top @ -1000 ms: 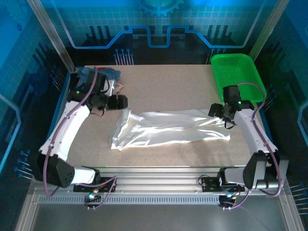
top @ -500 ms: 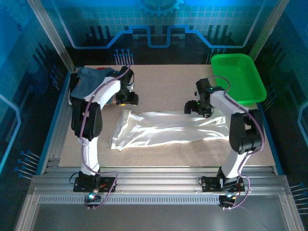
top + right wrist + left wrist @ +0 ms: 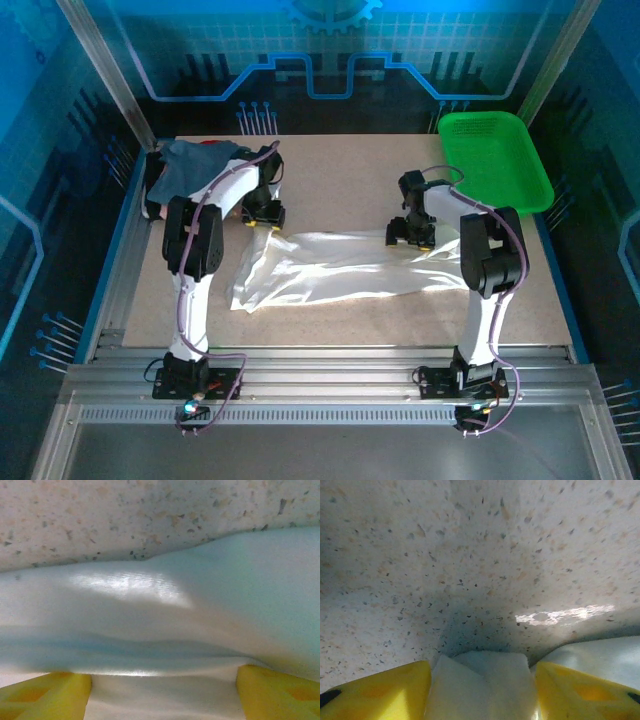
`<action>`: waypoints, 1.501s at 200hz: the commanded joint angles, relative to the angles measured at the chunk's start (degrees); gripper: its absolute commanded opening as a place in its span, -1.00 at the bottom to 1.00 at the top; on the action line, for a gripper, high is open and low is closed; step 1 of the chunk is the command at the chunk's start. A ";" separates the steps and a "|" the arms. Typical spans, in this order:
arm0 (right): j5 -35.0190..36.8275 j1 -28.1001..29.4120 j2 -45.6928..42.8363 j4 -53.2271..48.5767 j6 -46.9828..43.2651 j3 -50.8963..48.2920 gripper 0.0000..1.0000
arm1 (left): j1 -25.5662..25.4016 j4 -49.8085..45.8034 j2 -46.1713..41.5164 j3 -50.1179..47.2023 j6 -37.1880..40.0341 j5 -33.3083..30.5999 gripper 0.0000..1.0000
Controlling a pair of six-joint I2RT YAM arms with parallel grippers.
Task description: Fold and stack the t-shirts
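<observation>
Judging from how things lie, the folding of the white t-shirt (image 3: 340, 268) has hardly begun: it lies long and rumpled across the middle of the table (image 3: 330, 165), not flat, with no crisp fold in it. At the far left corner sits a loose pile of unfolded shirts (image 3: 190, 160), which looks like the part of the job still to be done. The white one would need to be smoothed, folded and stacked apart from that pile.

Both arms reach to the shirt's far edge. The left gripper (image 3: 262, 213) sits at the far left corner of the cloth, and the left wrist view shows its yellow fingers (image 3: 375, 690) spread apart with a tongue of white fabric lying between them on the speckled table. The right gripper (image 3: 411, 233) is at the far edge toward the right end, and its own fingers (image 3: 45, 695) stand wide apart as well, with a ridge of cloth across the gap. Both sets of jaws read as open, straddling the fabric and not pinched onto it.

By count, there is one white t-shirt spread out and one pile. The pile shows a slate-blue shirt on top and a sliver of red-orange at its far edge, so at least two pieces, though the exact number cannot be told. One green basket (image 3: 495, 150) sits at the far right corner, apart from the cloth
</observation>
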 commanded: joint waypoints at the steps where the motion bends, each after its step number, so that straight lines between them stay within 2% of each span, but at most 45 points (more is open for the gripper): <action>1: 2.39 -0.15 1.67 -2.37 1.29 1.06 0.51 | -0.37 -3.56 2.02 1.84 2.64 -0.36 0.08; 21: 3.66 -0.15 2.27 -3.24 1.55 1.15 0.45 | -0.29 -4.33 2.82 1.34 3.24 0.04 -0.17; 32: 4.75 -0.40 2.71 -4.01 2.17 1.24 0.29 | 0.01 -4.67 2.76 0.84 3.23 -0.44 -0.44; 39: 5.58 -0.53 3.04 -4.47 2.76 1.19 0.26 | 0.60 -4.83 2.49 0.64 2.79 -0.55 -0.59; 54: 6.60 -1.17 3.53 -5.72 4.11 1.30 0.08 | 2.34 -4.08 0.27 -0.50 0.90 -0.04 -0.81; 73: 7.68 -1.98 3.69 -6.73 5.49 1.06 -0.17 | 4.78 -2.82 -3.60 -2.23 -1.41 0.19 -0.87; 118: 8.08 -3.44 2.85 -6.91 6.66 -0.43 -0.34 | 12.29 0.08 -10.04 -7.15 -5.34 4.66 -0.92; 130: 8.08 -3.60 2.92 -7.08 6.63 -0.43 -0.35 | 13.89 1.15 -10.91 -7.78 -6.67 5.52 -0.90; 141: 8.08 -3.62 2.99 -7.09 6.59 -0.27 -0.34 | 15.05 2.50 -11.55 -7.82 -7.67 6.97 -0.60; 157: 8.08 -3.65 3.33 -7.26 6.45 0.12 -0.34 | 15.93 4.35 -12.01 -7.33 -9.25 8.92 -0.50; 170: 8.08 -3.63 3.60 -7.51 6.45 0.61 -0.34 | 16.15 5.36 -12.15 -6.31 -10.72 8.24 -0.30; 194: 7.91 -3.67 3.82 -7.62 6.36 0.97 -0.29 | 16.33 5.94 -12.70 -3.58 -13.62 5.99 -0.28; 212: 7.70 -3.70 3.60 -7.42 6.66 0.58 -0.21 | 15.82 7.48 -14.64 -3.09 -16.14 10.48 -0.25; 228: 6.22 -3.57 2.40 -5.77 6.71 -0.15 -0.06 | 14.31 6.87 -16.63 -2.70 -17.41 10.97 -0.23; 246: 3.77 -3.46 0.06 -3.01 6.15 -1.09 0.15 | 11.96 8.42 -19.51 -5.38 -18.18 16.06 -0.14; 265: 3.60 -3.26 -3.50 -1.95 5.24 -1.55 0.31 | 7.82 7.46 -21.76 -7.94 -17.45 15.52 -0.07; 284: 3.31 -3.66 -6.06 -2.62 4.34 -1.56 0.36 | 3.37 8.74 -23.43 -11.72 -17.11 15.69 -0.04; 300: -0.65 -3.57 -8.86 -0.37 2.43 -2.62 0.43 | -0.18 11.10 -23.33 -14.90 -17.20 16.92 -0.05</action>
